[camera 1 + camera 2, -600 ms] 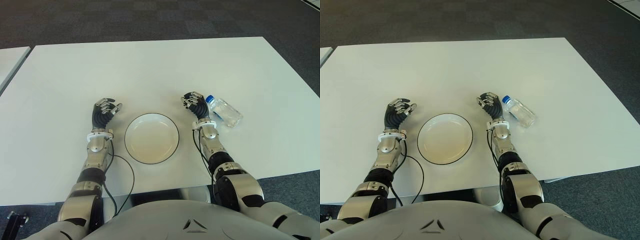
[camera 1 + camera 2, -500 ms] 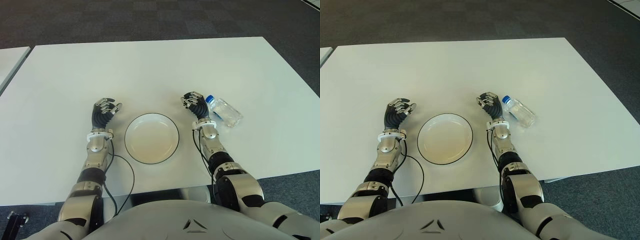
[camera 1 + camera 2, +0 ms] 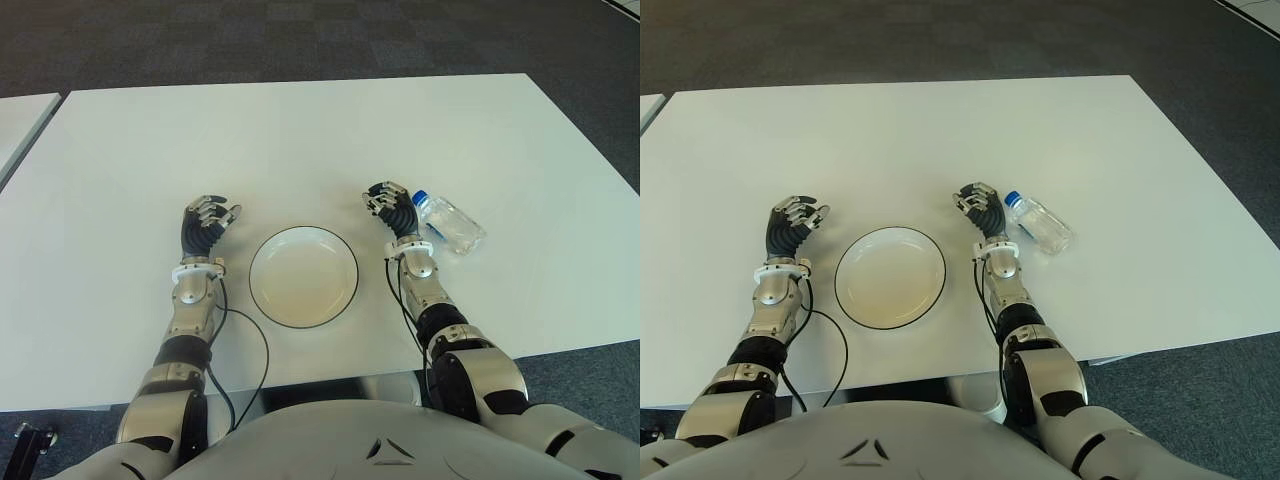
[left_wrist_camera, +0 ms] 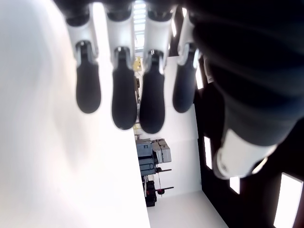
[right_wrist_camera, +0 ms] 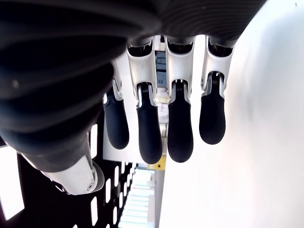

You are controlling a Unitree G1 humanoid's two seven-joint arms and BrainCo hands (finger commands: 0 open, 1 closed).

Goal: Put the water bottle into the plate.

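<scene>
Though unseen by either wrist, water bottle point(image 3: 449, 223) beside right robot hand point(image 3: 392, 212).

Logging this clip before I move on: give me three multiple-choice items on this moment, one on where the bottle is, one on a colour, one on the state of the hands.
1. Where is the water bottle?
A. In the plate
B. On the table beside the right hand, on its outer side
C. In the left hand

2. What colour is the bottle's cap?
A. Blue
B. Red
C. Green

3. What are the two hands holding?
A. Right hand holds the bottle
B. Left hand holds the plate
C. Nothing

Answers:
1 B: it lies on its side on the table just right of the right hand, while the plate is bare.
2 A: the cap by the fingers is blue.
3 C: the right hand and the left hand both show relaxed fingers with nothing in them.
</scene>
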